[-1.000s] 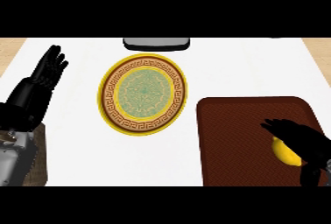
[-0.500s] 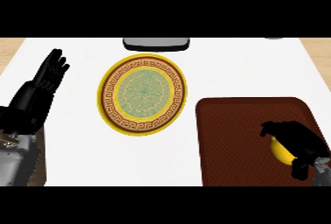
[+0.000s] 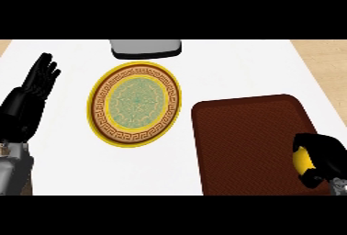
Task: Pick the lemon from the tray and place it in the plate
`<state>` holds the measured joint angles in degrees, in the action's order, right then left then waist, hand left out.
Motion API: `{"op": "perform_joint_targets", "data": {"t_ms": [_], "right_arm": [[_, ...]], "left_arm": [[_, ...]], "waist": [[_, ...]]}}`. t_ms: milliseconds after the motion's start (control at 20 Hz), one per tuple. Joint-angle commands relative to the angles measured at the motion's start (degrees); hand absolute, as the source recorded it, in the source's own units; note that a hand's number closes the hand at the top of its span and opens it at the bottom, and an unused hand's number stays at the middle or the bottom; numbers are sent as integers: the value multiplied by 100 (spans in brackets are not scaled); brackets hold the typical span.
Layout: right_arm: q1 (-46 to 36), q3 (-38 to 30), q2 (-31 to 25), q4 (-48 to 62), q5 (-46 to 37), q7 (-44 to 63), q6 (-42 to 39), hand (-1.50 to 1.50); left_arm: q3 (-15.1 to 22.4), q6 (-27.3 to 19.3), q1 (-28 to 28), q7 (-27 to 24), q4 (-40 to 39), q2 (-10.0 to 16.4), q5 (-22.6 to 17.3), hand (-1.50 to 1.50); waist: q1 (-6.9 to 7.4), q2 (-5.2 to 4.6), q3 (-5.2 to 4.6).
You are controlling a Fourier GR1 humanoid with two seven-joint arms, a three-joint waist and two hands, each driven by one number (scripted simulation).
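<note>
Black left hand (image 3: 28, 98), grey forearm (image 3: 12, 172), black right hand (image 3: 327, 153)

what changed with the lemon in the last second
The right hand curled its fingers round the lemon and shifted slightly toward the tray's right edge. The plate, the tray and the open left hand stayed as they were.

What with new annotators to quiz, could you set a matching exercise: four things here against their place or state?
1 lemon
2 plate
3 tray
4 left hand

a open, fingers up, at the view's left
b brown, right of the plate
c yellow, in the right hand's curled fingers
d gold-rimmed, nothing on it

Pairs: 1-c, 2-d, 3-b, 4-a
</note>
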<state>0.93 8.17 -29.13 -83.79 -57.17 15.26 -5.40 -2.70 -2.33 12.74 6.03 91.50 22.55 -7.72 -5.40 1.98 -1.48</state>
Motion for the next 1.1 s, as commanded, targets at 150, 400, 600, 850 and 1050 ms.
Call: {"op": "perform_joint_targets", "data": {"t_ms": [150, 400, 600, 850, 1050], "right_arm": [[1060, -99, 1253, -1465, -703, 2550, 714, 150], [1469, 978, 1983, -3481, -1539, 3515, 567, 150], [1241, 2306, 2473, -4380, -2518, 3824, 517, 150], [123, 3529, 2895, -4429, -3110, 4865, 452, 150], [-961, 4386, 2905, -3955, -3192, 6129, 219, 150]], "left_arm": [[-141, 25, -148, -50, 11, 85, -30, 0], [54, 13, -34, 65, 235, -44, 3, 0], [135, 30, 90, 10, 103, -95, 81, 0], [331, 104, 295, -31, -121, -285, 128, 0], [39, 300, 344, 84, 7, -55, -81, 0]], "waist": [[-92, -25, 99], [174, -75, 114], [338, -114, 120], [507, -189, 132], [603, -196, 135]]}}
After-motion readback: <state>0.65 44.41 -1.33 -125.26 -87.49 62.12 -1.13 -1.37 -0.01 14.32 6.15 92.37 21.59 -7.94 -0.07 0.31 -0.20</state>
